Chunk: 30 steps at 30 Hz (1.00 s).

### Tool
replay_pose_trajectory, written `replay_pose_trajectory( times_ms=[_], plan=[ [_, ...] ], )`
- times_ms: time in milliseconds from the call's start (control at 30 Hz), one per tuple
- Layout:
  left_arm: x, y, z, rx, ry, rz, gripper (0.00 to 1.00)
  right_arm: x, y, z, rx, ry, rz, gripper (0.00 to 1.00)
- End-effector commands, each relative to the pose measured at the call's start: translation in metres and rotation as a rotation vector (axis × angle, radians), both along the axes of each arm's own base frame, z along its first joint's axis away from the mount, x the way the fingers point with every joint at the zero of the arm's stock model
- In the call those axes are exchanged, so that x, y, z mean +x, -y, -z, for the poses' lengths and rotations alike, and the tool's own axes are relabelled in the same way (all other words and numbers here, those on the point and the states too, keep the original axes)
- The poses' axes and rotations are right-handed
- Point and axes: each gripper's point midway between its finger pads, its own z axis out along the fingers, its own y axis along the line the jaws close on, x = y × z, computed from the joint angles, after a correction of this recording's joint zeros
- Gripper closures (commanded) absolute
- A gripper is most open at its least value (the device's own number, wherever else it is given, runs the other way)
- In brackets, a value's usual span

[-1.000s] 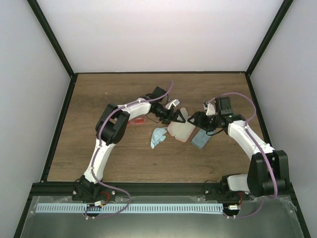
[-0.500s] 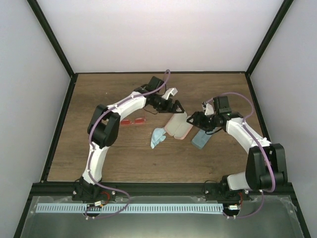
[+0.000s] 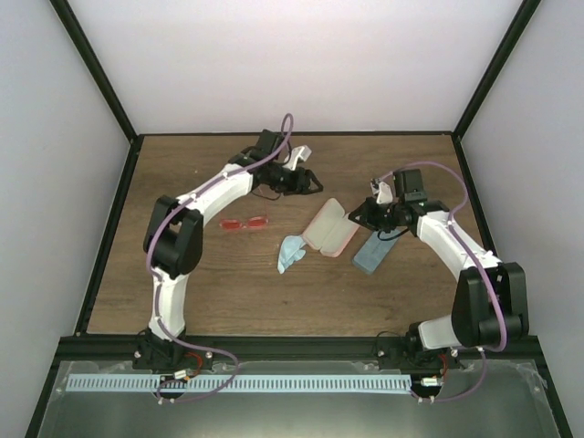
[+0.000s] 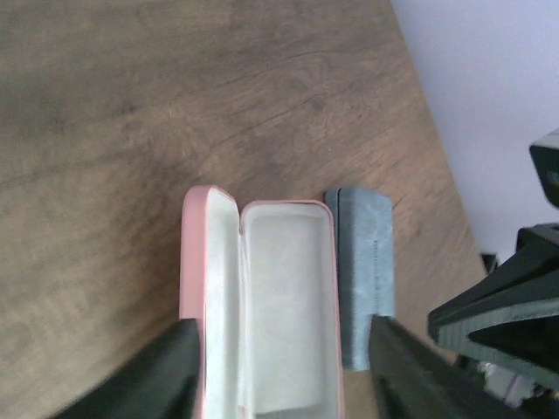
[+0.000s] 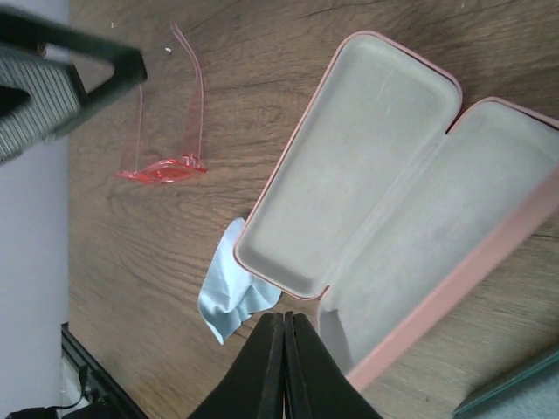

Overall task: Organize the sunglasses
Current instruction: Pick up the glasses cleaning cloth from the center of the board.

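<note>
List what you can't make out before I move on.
Top view: the left tool and its arm hide the wood beneath them.
Left wrist view: its blurred fingers and the bottom edge cut off the near end of the open pink oblong case.
Right wrist view: the grey-blue oblong case shows only a corner at the frame edge.
Any view: only one pair of reddish translucent thin-framed sunglasses shows; no second pair is visible.

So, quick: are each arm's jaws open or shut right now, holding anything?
Left gripper: jaws open, holding nothing.
Right gripper: jaws shut, nothing seen between them.
</note>
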Motion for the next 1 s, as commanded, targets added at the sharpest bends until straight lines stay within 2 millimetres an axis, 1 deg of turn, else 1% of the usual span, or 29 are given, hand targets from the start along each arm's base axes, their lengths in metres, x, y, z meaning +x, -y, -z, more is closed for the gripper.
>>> replay_pose_trajectory(
  times_ms=[0,33,67,100,133,167,200,233,267,300,367,400,433,467,533,667,733,800,900,967],
  plan=[
    [-0.012,-0.005,-0.020,-0.013,0.036,-0.079,0.63,0.001,-0.010,-0.009,0.036,0.015,-0.045,0.99],
    [-0.017,-0.013,-0.008,0.017,0.016,-0.109,0.72,-0.002,-0.012,-0.007,0.032,0.011,-0.053,0.99],
    [-0.024,-0.021,-0.005,0.036,0.012,-0.137,0.80,-0.004,-0.014,-0.004,0.026,0.008,-0.058,0.99],
    [-0.031,-0.027,-0.002,0.050,0.009,-0.157,0.83,-0.005,-0.014,-0.003,0.023,0.007,-0.060,0.99],
    [-0.042,-0.031,0.003,0.067,0.013,-0.167,0.84,-0.007,-0.014,-0.001,0.021,0.000,-0.056,0.99],
    [-0.053,-0.037,0.010,0.100,0.016,-0.179,0.84,-0.008,-0.013,0.000,0.018,0.000,-0.051,0.97],
    [-0.065,-0.041,0.014,0.128,0.029,-0.175,0.83,-0.009,-0.013,0.001,0.016,0.001,-0.047,0.89],
    [-0.078,-0.044,0.018,0.161,0.047,-0.165,0.73,-0.010,-0.013,0.003,0.016,-0.003,-0.045,0.80],
    [-0.089,-0.047,0.022,0.197,0.069,-0.163,0.59,-0.010,-0.014,0.004,0.018,-0.002,-0.047,0.77],
    [-0.097,-0.048,0.021,0.207,0.090,-0.163,0.45,-0.011,-0.016,0.006,0.016,-0.006,-0.053,0.76],
    [-0.108,-0.051,0.017,0.197,0.108,-0.178,0.22,-0.011,-0.024,0.009,0.009,-0.019,-0.079,0.76],
    [-0.110,-0.052,0.015,0.189,0.110,-0.190,0.14,-0.010,-0.028,0.010,0.005,-0.021,-0.090,0.76],
    [-0.111,-0.053,0.012,0.180,0.111,-0.196,0.10,-0.009,-0.033,0.009,0.005,-0.018,-0.101,0.77],
    [-0.112,-0.054,0.011,0.181,0.110,-0.196,0.09,-0.007,-0.036,0.007,0.009,-0.013,-0.106,0.78],
    [-0.117,-0.055,0.015,0.201,0.102,-0.174,0.10,-0.005,-0.044,0.001,0.010,-0.001,-0.120,0.78],
    [-0.135,-0.067,0.044,0.279,0.068,-0.140,0.15,-0.005,-0.052,-0.002,-0.002,0.001,-0.134,0.78],
    [-0.143,-0.074,0.061,0.319,0.055,-0.134,0.22,-0.006,-0.052,-0.002,-0.005,0.001,-0.127,0.78],
    [-0.148,-0.077,0.073,0.341,0.043,-0.129,0.31,-0.008,-0.050,-0.001,-0.007,-0.001,-0.119,0.78],
    [-0.149,-0.075,0.083,0.343,0.032,-0.129,0.43,-0.012,-0.047,0.003,-0.015,-0.011,-0.107,0.78],
    [-0.148,-0.070,0.087,0.339,0.022,-0.120,0.47,-0.014,-0.046,0.005,-0.018,-0.018,-0.101,0.78]
  ],
)
